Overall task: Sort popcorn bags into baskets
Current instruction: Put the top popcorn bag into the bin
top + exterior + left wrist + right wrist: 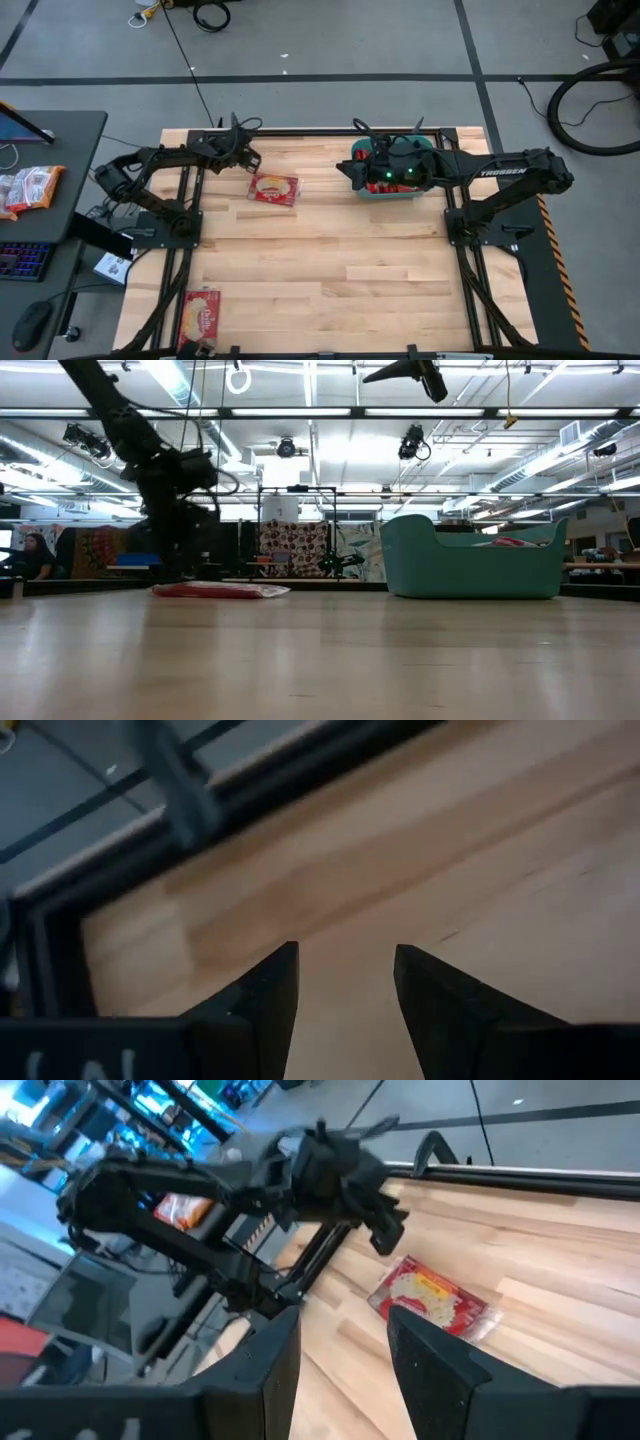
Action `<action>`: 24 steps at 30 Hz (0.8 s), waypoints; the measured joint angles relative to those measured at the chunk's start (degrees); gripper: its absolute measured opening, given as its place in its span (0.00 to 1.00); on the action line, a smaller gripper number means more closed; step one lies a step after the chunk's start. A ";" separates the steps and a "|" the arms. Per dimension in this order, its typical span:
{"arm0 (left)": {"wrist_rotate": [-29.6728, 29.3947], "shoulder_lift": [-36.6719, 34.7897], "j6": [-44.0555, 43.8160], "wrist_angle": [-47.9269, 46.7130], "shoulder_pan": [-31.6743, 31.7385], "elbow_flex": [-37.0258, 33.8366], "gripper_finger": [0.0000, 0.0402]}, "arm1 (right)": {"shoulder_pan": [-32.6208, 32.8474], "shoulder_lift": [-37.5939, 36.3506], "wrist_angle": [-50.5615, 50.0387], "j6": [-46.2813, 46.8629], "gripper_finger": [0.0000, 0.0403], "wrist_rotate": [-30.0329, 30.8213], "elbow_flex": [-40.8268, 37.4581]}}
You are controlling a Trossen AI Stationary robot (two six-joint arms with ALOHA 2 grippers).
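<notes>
One red popcorn bag [273,188] lies flat on the wood table, left of the teal basket [428,192]. It also shows in the low view [220,590] and the right wrist view [435,1300]. A second bag [201,315] lies flat at the near left corner. My left gripper [252,160] is open and empty [345,952], over bare wood just far-left of the first bag. My right gripper [352,170] is open and empty [340,1312], high above the basket [470,555]. Red packets [510,542] show inside the basket.
Paler orange-and-white packets [30,188] lie on the dark side desk left of the table, beside a keyboard [22,260]. The black table frame [300,130] runs along the far edge behind both grippers. Bare wood lies across the table's middle and near right.
</notes>
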 joint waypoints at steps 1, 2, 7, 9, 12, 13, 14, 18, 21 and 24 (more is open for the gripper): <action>-0.09 0.00 0.38 0.98 0.49 -1.45 0.43 | 0.05 0.00 -0.03 0.36 0.39 0.46 0.02; -0.03 0.02 0.49 1.26 0.80 -2.46 0.43 | 0.05 0.00 -0.14 0.58 0.39 0.59 0.01; 2.80 0.83 1.36 2.82 -0.04 -4.58 0.42 | -0.47 2.03 1.70 1.93 0.39 -0.47 0.03; 6.51 1.20 1.50 3.53 -0.09 -5.32 0.42 | -0.85 3.38 3.83 1.91 0.39 -3.39 0.06; 13.37 1.74 1.52 7.53 -0.85 -6.48 0.41 | -1.52 6.99 5.77 1.59 0.39 -6.80 1.08; 15.41 1.62 1.57 8.14 -1.18 -6.93 0.41 | -1.59 8.46 5.23 0.90 0.39 -7.73 2.10; 16.63 1.60 1.78 8.60 -1.47 -7.26 0.41 | -1.59 9.92 5.38 -0.05 0.39 -8.93 3.50; 18.09 1.49 1.75 8.41 -4.68 -7.87 0.41 | -1.46 15.44 4.64 -5.04 0.39 -12.24 9.92; 20.35 1.46 0.61 6.43 -7.40 -7.83 0.41 | -1.04 18.96 0.71 -9.56 0.39 -13.53 15.52; 25.67 1.36 -1.69 5.13 -10.46 -7.78 0.41 | 0.43 21.61 -6.05 -13.24 0.39 -13.59 20.89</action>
